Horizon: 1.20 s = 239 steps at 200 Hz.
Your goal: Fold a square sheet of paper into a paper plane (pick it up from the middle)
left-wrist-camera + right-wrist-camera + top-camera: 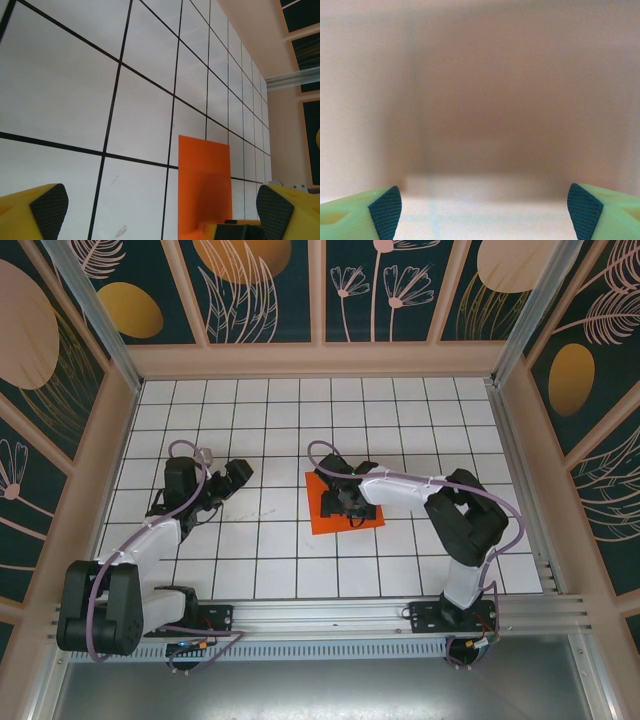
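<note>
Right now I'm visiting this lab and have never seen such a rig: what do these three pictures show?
Two robot arms stand on a white tiled table. One picture looks down from above; the other two come from cameras on the wrists, hence the yellow fingers at their lower corners. An orange sheet of paper lies on the table. The right tool sits low over it, jaws apart, its own view blurred. The left tool hovers open to its left. Nothing looks gripped.

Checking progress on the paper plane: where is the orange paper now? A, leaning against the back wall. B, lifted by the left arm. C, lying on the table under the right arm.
C: the orange paper lies on the table beneath the right arm, with the left arm off to the side.
</note>
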{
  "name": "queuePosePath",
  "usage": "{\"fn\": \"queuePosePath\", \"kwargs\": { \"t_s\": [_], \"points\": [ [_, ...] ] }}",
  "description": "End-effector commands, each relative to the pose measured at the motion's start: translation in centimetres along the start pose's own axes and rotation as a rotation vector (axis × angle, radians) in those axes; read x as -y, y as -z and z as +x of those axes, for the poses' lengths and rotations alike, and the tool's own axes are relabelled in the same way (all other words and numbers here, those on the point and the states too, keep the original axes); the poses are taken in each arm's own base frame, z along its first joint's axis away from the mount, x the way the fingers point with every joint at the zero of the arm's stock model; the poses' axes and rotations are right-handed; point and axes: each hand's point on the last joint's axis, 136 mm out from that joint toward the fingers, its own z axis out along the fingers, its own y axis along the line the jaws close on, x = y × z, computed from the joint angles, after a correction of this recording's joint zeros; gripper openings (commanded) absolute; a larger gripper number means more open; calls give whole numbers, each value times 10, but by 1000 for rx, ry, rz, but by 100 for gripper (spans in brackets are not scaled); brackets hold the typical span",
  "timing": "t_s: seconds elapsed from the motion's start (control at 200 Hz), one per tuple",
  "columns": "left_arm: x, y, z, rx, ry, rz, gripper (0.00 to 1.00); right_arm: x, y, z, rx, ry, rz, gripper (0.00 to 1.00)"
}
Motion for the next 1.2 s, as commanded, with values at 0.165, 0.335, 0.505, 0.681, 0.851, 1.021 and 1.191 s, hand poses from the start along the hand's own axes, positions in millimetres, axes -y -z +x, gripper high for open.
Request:
{"fn": "queuePosePath", "kwargs": {
  "t_s": [0.165,0.335,0.505,0.681,0.851,1.021,1.191],
  "points": [
    [6,-3,14,-39,18,32,99,21,-17,16,-37,-20,85,67],
    [11,-5,18,-53,26,52,99,8,3,-7,59,-44,2,53],
    [24,-9,23,-86,44,118,98,-15,35,-42,159,-97,-223,33],
    [45,-13,26,-131,74,227,94,-35,62,-65,166,-159,-580,20],
    [62,-21,29,-183,94,315,85,-49,90,-77,150,-147,-841,17],
    [73,-28,31,-216,105,372,80,-70,116,-70,104,-118,-1062,18],
    [77,-35,36,-239,100,393,77,-67,115,-75,51,-174,-1146,18]
  ]
}}
